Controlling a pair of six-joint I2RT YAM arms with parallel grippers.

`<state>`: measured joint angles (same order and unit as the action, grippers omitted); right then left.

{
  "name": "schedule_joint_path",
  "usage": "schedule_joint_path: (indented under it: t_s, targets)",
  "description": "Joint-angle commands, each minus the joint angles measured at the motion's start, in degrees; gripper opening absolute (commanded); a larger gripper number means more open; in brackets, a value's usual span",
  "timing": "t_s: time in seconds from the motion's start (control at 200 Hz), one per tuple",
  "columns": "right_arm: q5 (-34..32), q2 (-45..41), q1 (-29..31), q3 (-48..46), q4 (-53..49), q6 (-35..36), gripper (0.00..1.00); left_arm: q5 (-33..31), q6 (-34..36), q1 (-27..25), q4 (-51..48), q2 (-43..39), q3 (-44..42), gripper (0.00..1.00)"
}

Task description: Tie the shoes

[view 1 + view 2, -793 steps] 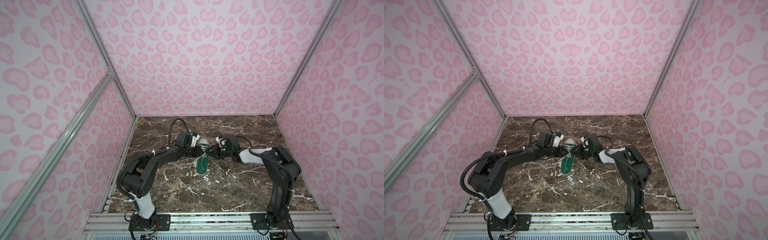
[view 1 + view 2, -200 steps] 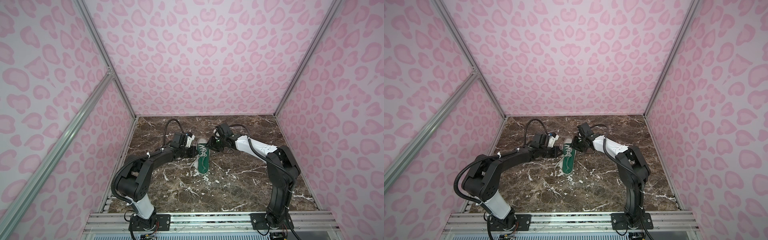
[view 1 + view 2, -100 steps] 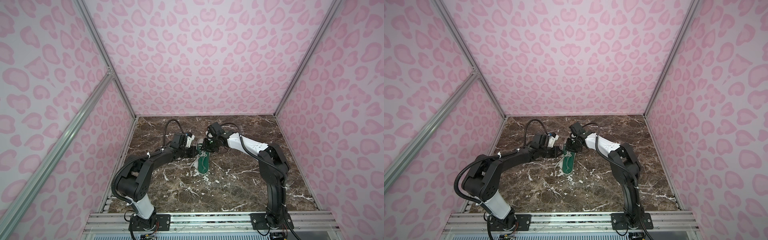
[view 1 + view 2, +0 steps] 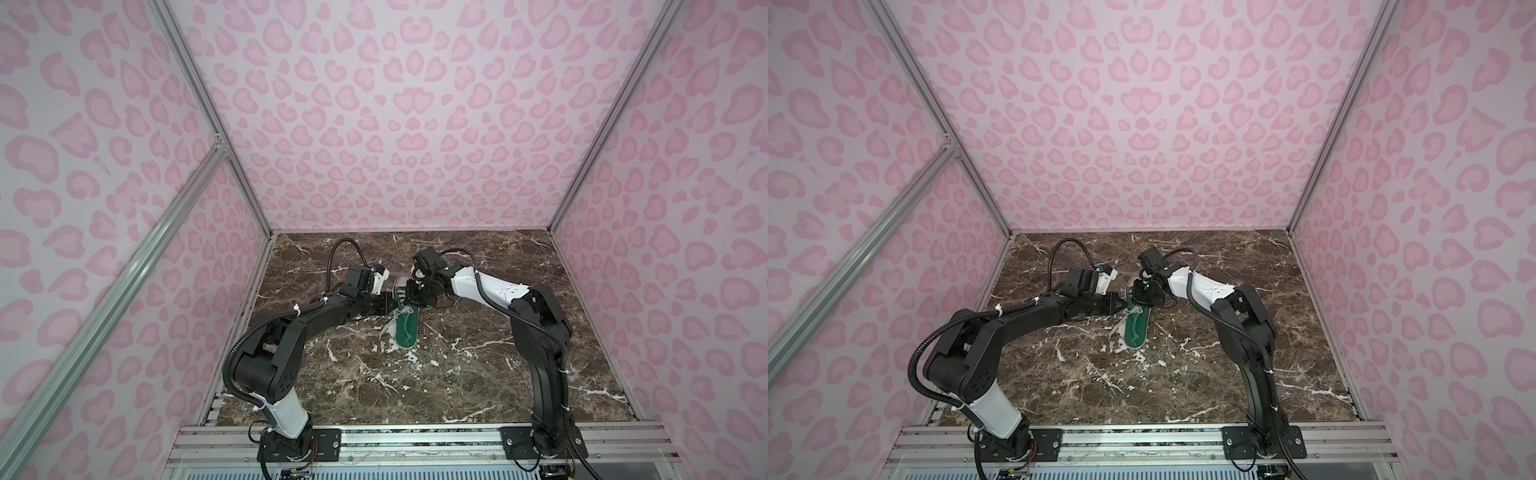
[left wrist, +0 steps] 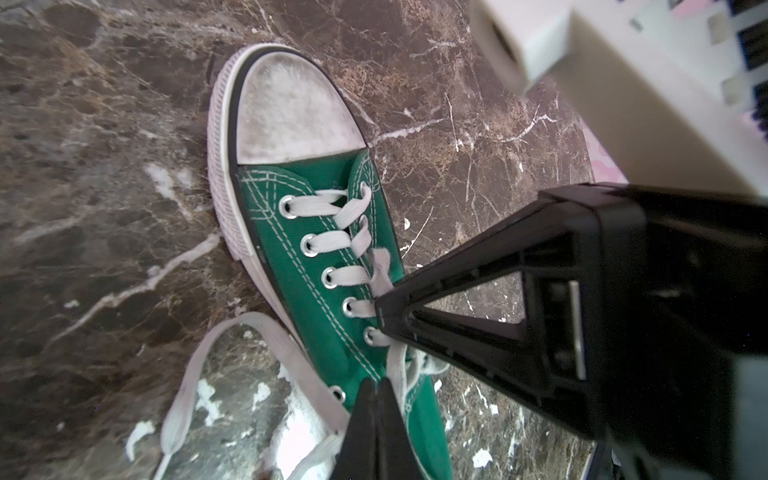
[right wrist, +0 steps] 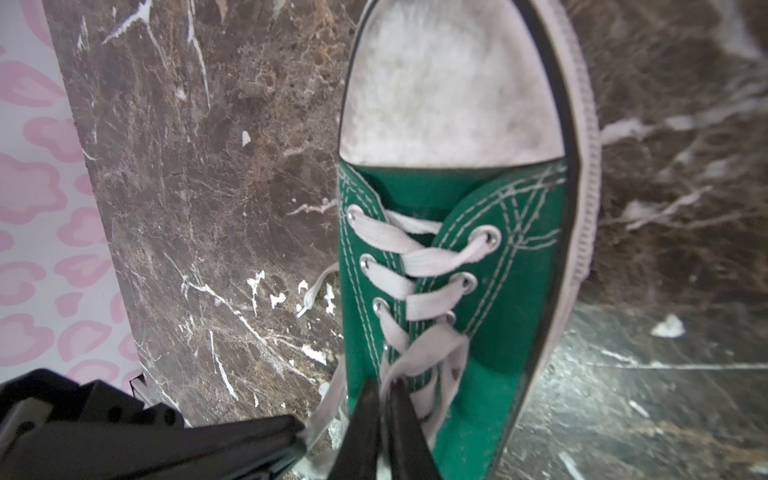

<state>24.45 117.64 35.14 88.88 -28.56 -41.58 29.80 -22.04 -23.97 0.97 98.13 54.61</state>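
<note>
In both top views the green canvas sneaker (image 4: 406, 330) (image 4: 1136, 328) lies mid-counter (image 4: 478, 374), white rubber toe toward the back edge. Both arms arch low and reach inward, with the left gripper (image 4: 393, 305) and the right gripper (image 4: 412, 296) close together over its tongue.

Left wrist view: the left gripper's (image 5: 376, 384) tapered black fingers (image 5: 361, 424) are pressed together, pinching a flat white strand of the laces (image 5: 340, 241). A slack loop lies on the veined brown marble.

Right wrist view: the right gripper's (image 6: 383, 390) tips are closed tight on the laces just below the crossings.
</note>
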Motion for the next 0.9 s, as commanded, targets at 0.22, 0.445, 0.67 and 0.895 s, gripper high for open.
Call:
schedule_joint_path:
  t_s: [0.22,0.445,0.67,0.895]
  targets:
    - [1.03,-2.77,-2.74,-5.37,9.18,-5.49,0.01,0.44,-0.07,-0.02,0.74,1.91,2.73,0.03]
    - [4.48,-0.83,-4.08,-6.90,14.47,-8.33,0.03,0.70,0.16,0.05,-0.31,2.95,5.13,0.03]
    - [5.57,-1.62,-4.79,-8.02,15.62,-8.10,0.29,0.93,0.24,0.06,-0.64,2.95,5.03,0.03]
    - [5.60,-9.36,-7.35,-14.42,15.71,-6.05,0.36,0.98,0.38,0.06,-0.72,3.47,5.73,0.03]
